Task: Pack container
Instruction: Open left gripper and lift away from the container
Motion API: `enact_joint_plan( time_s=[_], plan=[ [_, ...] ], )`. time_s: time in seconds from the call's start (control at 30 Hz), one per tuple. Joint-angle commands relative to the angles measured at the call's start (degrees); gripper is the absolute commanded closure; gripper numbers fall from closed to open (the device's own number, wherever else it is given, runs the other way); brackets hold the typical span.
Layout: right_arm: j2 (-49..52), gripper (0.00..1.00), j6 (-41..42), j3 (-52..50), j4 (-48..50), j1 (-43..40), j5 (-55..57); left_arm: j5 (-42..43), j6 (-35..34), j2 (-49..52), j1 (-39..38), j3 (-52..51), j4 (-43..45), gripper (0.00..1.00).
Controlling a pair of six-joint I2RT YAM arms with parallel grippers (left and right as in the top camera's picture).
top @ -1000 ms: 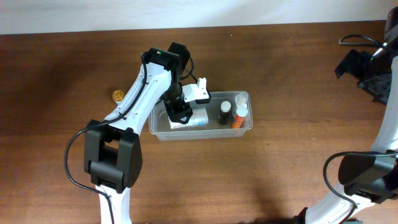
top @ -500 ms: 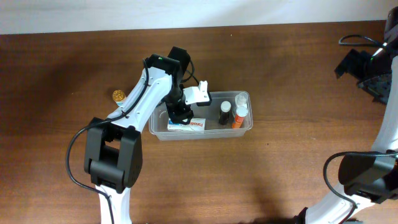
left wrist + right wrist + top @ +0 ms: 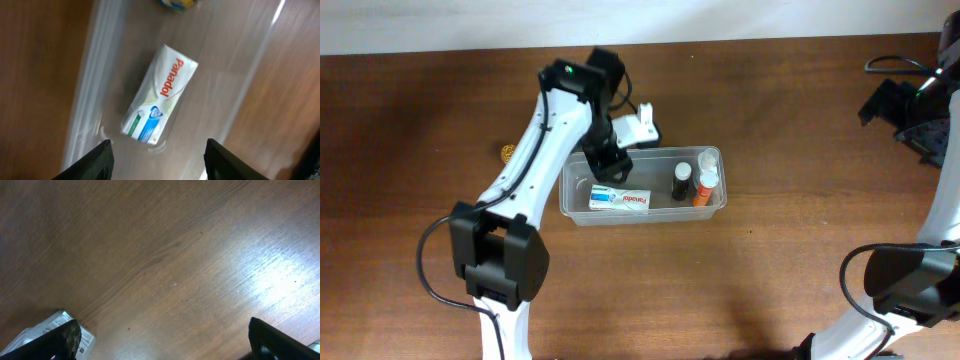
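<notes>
Over the back-left end of the container (image 3: 660,215), the left gripper (image 3: 607,158) is hovering with its fingers apart and nothing between them; the left wrist view is showing the Panadol box (image 3: 159,97) lying flat on the tub floor right below. The container itself is sitting mid-table, long side facing the robot.

So imo the box is in, and the step in hand is getting clear and going for the next item; I'd be lifting straight up so the fingers aren't clipping the rim or nudging the box, then swinging left to the little gold thing (image 3: 509,153) sitting out on the table, well apart from the tub. Over at the far right, the right gripper (image 3: 165,345) is hanging with its jaws spread wide, holding nothing.

Counting: one container; one box in it; one dark bottle (image 3: 681,182) and one orange bottle (image 3: 703,190) standing at the right end; maybe something clear behind them, can't tell; one gold item outside; two arms.
</notes>
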Motion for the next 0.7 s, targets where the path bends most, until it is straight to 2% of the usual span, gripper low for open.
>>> enact_joint_plan(
  time_s=[0.0, 0.07, 0.2, 0.27, 0.4, 0.43, 0.53, 0.67],
  plan=[
    [-0.37, 0.02, 0.33, 0.70, -0.02, 0.15, 0.50, 1.01, -9.66, -1.68, 0.46, 7.78, -3.28, 0.40],
    [-0.37, 0.02, 0.33, 0.70, 0.00, 0.15, 0.50, -0.33, -15.45, -1.68, 1.51, 11.43, -5.07, 0.36],
    [-0.37, 0.02, 0.33, 0.70, 0.00, 0.15, 0.50, -6.99, -32.48, -1.73, 7.04, 15.61, -5.27, 0.26],
    [-0.37, 0.02, 0.33, 0.70, 0.00, 0.15, 0.50, -7.37, -36.52, -1.73, 10.78, 15.80, -5.11, 0.21],
    [-0.37, 0.02, 0.31, 0.70, -0.02, 0.15, 0.50, -7.39, -38.95, -1.70, 17.73, 14.56, -5.07, 0.13],
    [-0.37, 0.02, 0.33, 0.70, -0.02, 0.15, 0.50, -7.21, -38.93, -1.70, 18.88, 14.21, -5.09, 0.08],
    [-0.37, 0.02, 0.33, 0.70, 0.00, 0.15, 0.50, -5.64, -38.88, -1.33, 21.55, 12.74, -4.55, 0.01],
    [-0.37, 0.02, 0.33, 0.70, 0.00, 0.15, 0.50, -5.73, -38.75, -0.13, 22.51, 9.55, -0.52, 0.01]
  ],
)
